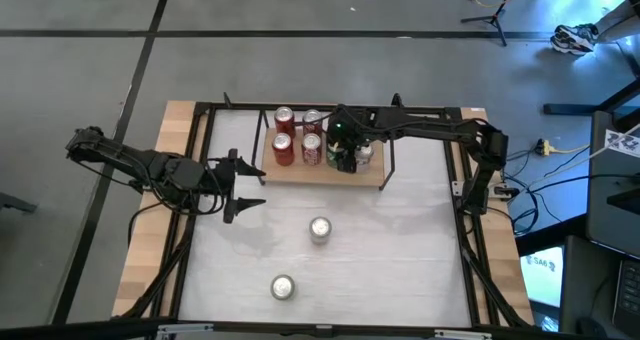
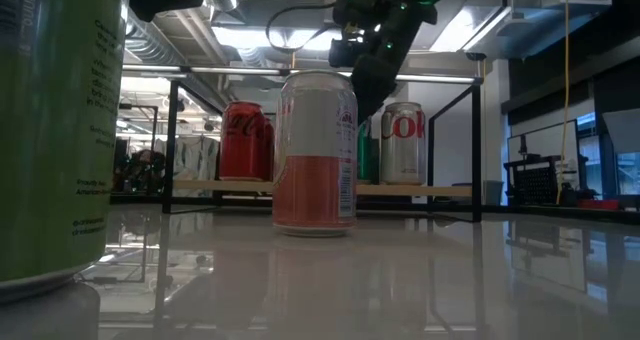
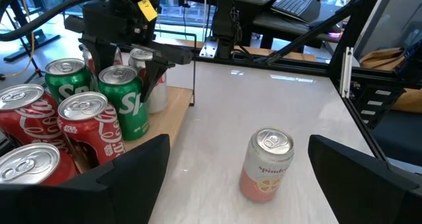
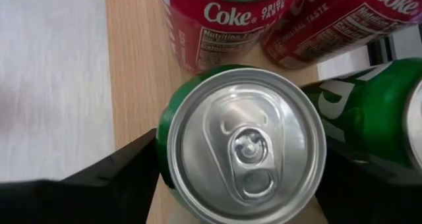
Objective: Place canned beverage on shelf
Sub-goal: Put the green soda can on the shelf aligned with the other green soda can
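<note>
Straddling a green can (image 4: 244,145) near the shelf's (image 1: 372,175) front edge, right claw (image 1: 343,148) fingers apparently parting. Rigid, slick aluminium; gripping mid-wall safest. Left claw (image 1: 243,184) idling spread.

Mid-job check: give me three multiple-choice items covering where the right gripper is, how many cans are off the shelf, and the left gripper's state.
1. The right gripper is: A over the shelf; B at the table's front edge; C off the table.
2. Cans on the table, off the shelf: A none; B two; C five.
3. The left gripper is: A shut on a can; B open, empty; C out of view.
Answers: A, a green can on the shelf sits below it; B, two stand alone; B, its fingers are spread around nothing.
</note>
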Motion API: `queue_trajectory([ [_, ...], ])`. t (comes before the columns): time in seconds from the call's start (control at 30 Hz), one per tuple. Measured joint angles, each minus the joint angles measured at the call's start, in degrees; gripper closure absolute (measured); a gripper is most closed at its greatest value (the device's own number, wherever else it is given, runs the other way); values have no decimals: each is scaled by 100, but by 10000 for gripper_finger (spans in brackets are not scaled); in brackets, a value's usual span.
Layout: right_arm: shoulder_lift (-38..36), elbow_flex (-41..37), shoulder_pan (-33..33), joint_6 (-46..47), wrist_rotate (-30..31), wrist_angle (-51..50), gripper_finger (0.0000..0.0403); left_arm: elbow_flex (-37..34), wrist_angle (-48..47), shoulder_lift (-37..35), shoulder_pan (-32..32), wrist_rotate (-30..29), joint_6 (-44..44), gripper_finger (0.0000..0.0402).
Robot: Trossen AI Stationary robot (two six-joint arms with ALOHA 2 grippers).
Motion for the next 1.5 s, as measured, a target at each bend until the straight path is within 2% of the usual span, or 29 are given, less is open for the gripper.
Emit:
queue_trajectory([
  [0.27, 14, -9, 2, -6, 17, -2, 60, 0, 1, 0, -2, 0, 0, 51],
  [1.5, 29, -20, 2, -7, -24, -4, 58, 0, 1, -1, 0, -2, 2, 51],
])
